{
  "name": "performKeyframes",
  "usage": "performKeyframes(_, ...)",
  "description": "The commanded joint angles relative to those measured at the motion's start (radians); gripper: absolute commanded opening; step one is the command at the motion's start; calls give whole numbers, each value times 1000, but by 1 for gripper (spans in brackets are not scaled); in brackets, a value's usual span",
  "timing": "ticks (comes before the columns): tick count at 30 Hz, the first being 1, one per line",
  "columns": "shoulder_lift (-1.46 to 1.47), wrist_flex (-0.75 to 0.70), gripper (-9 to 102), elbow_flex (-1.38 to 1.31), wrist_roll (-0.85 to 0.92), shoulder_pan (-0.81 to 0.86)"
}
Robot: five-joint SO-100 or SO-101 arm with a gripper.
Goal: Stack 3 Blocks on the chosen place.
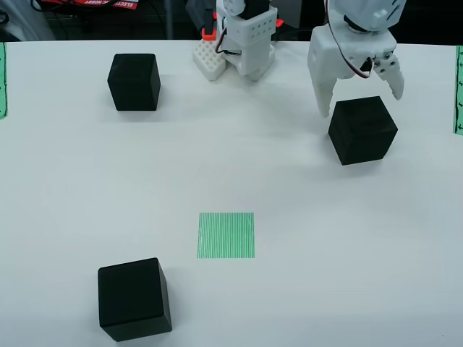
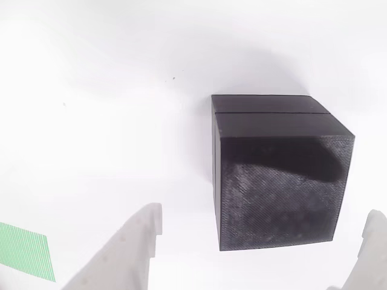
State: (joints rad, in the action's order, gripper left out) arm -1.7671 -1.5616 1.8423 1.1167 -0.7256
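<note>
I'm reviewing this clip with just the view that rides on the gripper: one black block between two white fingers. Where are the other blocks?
Observer: In the view from above, a second block sits at upper left, a third block at lower left.
Operator: Is anything on the green square yet?
Observer: No. The green square lies bare at the table's middle, apart from all three blocks.
Operator: How does the gripper stand over my block?
Observer: The gripper is open just above and behind the right-hand block, one finger past each side, not touching it as far as I can tell.
</note>
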Motion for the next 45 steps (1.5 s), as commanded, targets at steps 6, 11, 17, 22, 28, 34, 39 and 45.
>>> performKeyframes(6,64,43,42,8,3,-18)
performKeyframes(11,123,87,40,8,-11,-17)
performKeyframes(17,150,143,32,5,-31,-18)
performKeyframes(22,150,195,25,31,-64,-18)
performKeyframes(28,124,264,23,64,-169,20)
performKeyframes(34,11,299,23,64,-316,124)
performKeyframes(39,-71,291,23,15,-439,253)
performKeyframes(45,-107,189,23,-140,-546,407)
